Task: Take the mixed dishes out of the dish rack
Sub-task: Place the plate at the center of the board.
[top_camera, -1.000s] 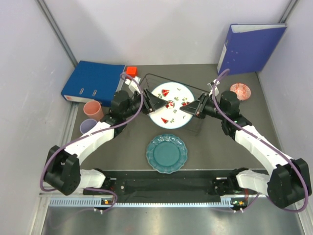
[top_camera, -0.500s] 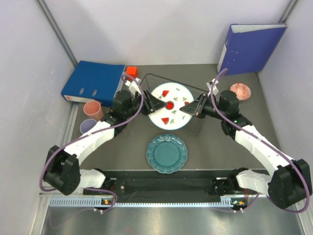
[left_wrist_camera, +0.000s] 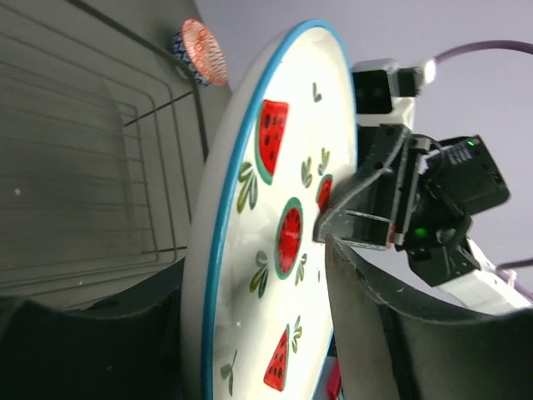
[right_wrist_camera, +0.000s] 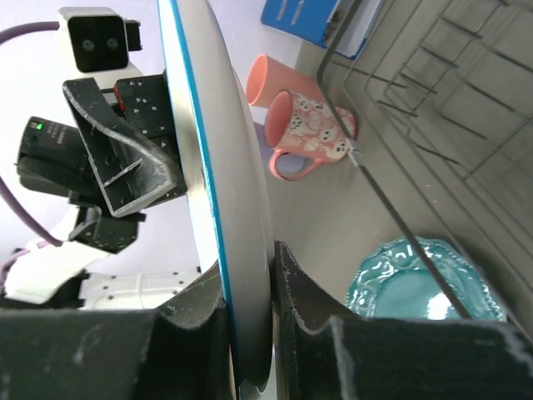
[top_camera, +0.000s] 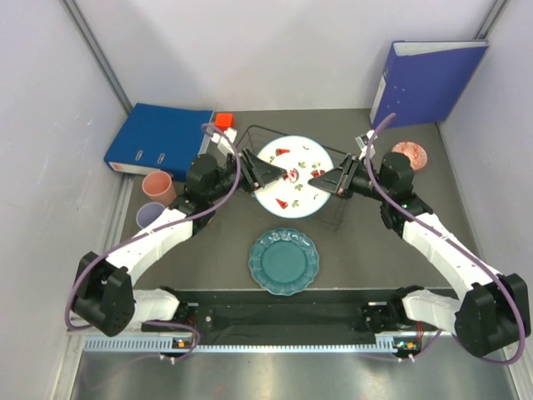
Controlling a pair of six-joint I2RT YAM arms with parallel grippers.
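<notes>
Lab test cell: white panels enclose a table with 2 robot arms.

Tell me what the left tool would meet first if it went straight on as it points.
The left tool is open around the plate; pushing on, it would probably meet the right tool, which faces it across the plate.

From above, the white watermelon plate covers most of the dish rack; both wrist views crop its rim
</notes>
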